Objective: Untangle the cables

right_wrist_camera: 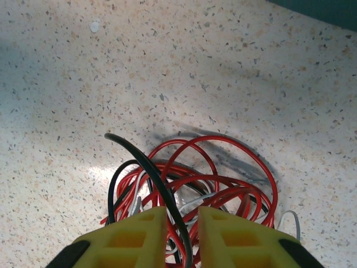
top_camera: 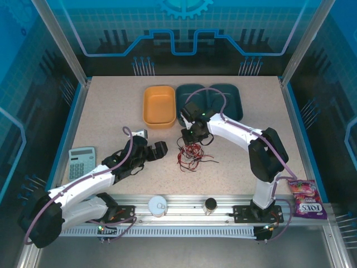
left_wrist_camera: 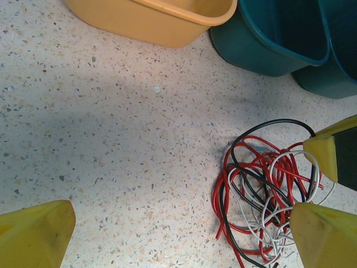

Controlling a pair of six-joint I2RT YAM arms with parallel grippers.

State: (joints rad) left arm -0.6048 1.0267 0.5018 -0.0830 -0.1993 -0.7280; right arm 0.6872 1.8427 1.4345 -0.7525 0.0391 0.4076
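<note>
- Looking at the overhead view, I find the cables at the middle of the frame. They form one loose, curly heap of thin red, black and pale white wire on the speckled, stone-look table.
- My right gripper stands right over the upper edge of that heap. In its wrist view the blocky yellow fingers at the bottom edge leave only a narrow slot. A glossy black strand of the cables arcs down through the slot, and I cannot tell whether it is pinched.
- My left gripper sits just left of the heap with its jaws spread wide. In its wrist view the matte yellow fingertips fill the two lower corners, and the cables lie at lower right, beside one of them.
- A rounded, smooth-walled orange plastic tub and two teal tubs stand side by side toward the top of the table.
</note>
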